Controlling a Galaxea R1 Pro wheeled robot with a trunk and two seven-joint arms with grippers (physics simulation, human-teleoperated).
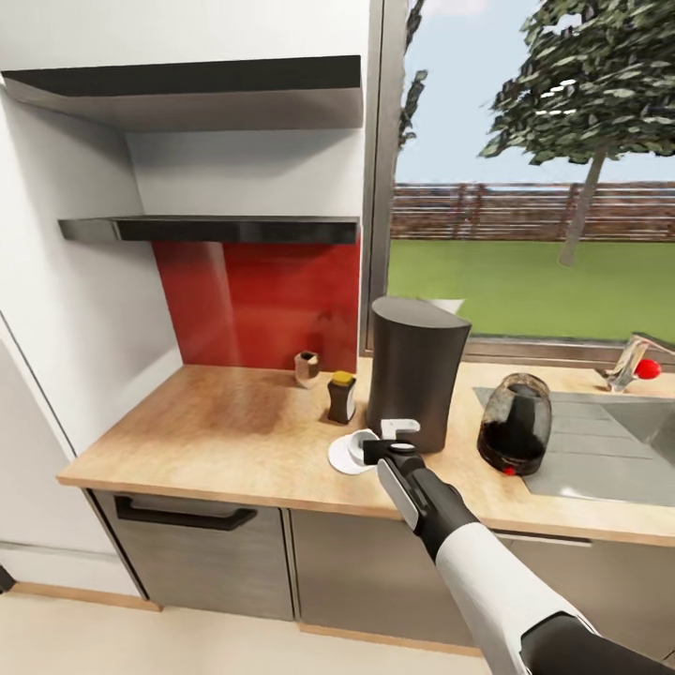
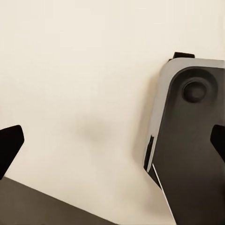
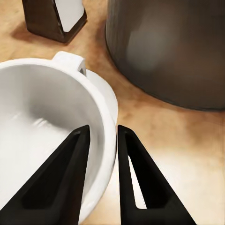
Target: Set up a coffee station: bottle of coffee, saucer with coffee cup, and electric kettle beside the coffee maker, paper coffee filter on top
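Step in hand, as I judge it: setting the coffee cup [image 3: 51, 140] on the saucer [image 1: 341, 457] beside the coffee maker [image 1: 417, 370].

Right tool [image 1: 389, 448] reaches over the table [image 1: 216, 441], just left of the coffee maker's base. In the right wrist view its two dark fingers [image 3: 63, 183] straddle the cup's white rim, one inside the bowl and one outside, close together on the wall. It reads as clamped on the rim. The cup's handle points toward the bottle of coffee [image 1: 342, 397].

In the head view the cup sits over the saucer, at the near-left foot of the coffee maker. Whether its base fully rests on the saucer or hangs just above, I cannot tell.

Bottle of coffee stands on the table just left of the coffee maker. Electric kettle [image 1: 515, 423] is to the right, near the sink [image 1: 600, 459]. A small brown holder [image 1: 307, 367] stands farther back by the red wall.

Left tool [image 2: 112, 140]: its dark tips sit at opposite edges of the left wrist view, wide apart, over pale floor.

Next move, judged: settle the cup centred on the saucer, then part the fingers and lift straight up so the inner finger clears the rim without tipping it.
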